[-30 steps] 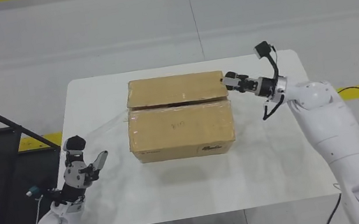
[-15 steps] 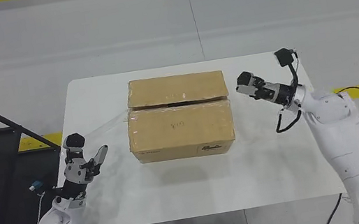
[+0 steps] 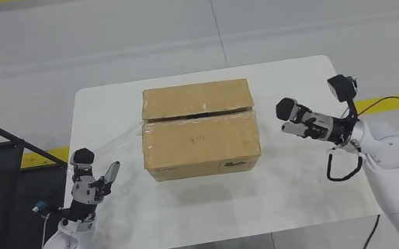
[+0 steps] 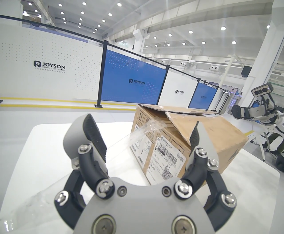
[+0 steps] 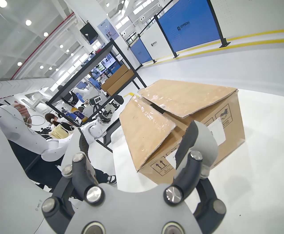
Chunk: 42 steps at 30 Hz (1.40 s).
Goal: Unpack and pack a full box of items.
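Box [image 3: 199,128] of brown cardboard sits in the middle of the white table [image 3: 103,108], long side toward me; its two top flaps [image 5: 177,104] lie down over the opening, but loosely, with a dark gap along the seam between them and their edges slightly lifted; a strip of clear tape [image 4: 146,129] hangs loose from the box's left end and trails down toward the tabletop.

My left claw [image 4: 143,123] rests low near the middle of the table's left edge, well apart from the box and pointed at its labelled end; its fingers are spread wide and hold nothing; my right claw [image 5: 138,133] hangs off the box's right end, near it but not touching, also spread and empty.

As I judge it, the unpacking has barely begun; the seal looks broken, since the flaps no longer sit flat, yet neither flap is folded back and no item lies out on the table; what is inside I cannot see; so opening the flaps, lifting everything out and then packing it all back are left to do.
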Motion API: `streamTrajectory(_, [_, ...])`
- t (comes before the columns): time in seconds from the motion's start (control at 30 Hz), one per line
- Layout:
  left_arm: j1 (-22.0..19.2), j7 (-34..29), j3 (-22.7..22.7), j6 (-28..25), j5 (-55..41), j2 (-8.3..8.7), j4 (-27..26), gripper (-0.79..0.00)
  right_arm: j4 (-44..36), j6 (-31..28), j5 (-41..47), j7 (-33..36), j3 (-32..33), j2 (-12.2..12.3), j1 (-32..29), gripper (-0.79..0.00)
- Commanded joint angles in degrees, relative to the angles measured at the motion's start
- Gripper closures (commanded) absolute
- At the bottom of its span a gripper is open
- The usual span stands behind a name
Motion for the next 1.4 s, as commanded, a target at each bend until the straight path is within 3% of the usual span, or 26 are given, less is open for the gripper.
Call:
streamTrajectory(0.0, [0.0, 0.0, 0.0, 0.0, 0.0, 0.0, 0.0, -0.785, 0.0, 0.0, 0.01, 0.0, 0.0, 0.0, -0.01, -0.785])
streamTrajectory(0.3, [0.2, -1.31, -0.42, 2.39, -4.2, -0.25, -0.9, -0.785, 3.92, 5.69, 3.31, -1.09, -3.29, -0.16, 2.24, -0.785])
streamTrajectory(0.67, [0.09, -1.92, -0.91, 2.9, -6.01, -0.42, -0.59, -0.785, 14.94, 9.3, 14.99, 11.65, -12.1, -1.0, 12.42, -0.785])
streamTrajectory(0.8, [-0.06, -1.79, -0.95, 2.9, -6.13, -0.48, -0.37, -0.785, 17.69, 10.54, 16.78, 12.88, -14.84, -1.42, 15.43, -0.785])
streamTrajectory(1.03, [-0.22, -1.69, -0.98, 2.53, -6.3, -0.56, 0.06, -0.785, 15.76, 11.35, 21.83, 13.7, -17.34, -0.91, 16.46, -0.785])
streamTrajectory(1.37, [-0.44, -2.29, -0.11, 0.17, -4.22, -0.56, -1.19, -0.785, 5.9, 15.67, 31.58, 18.05, -16.89, 1.96, 12.72, -0.785])
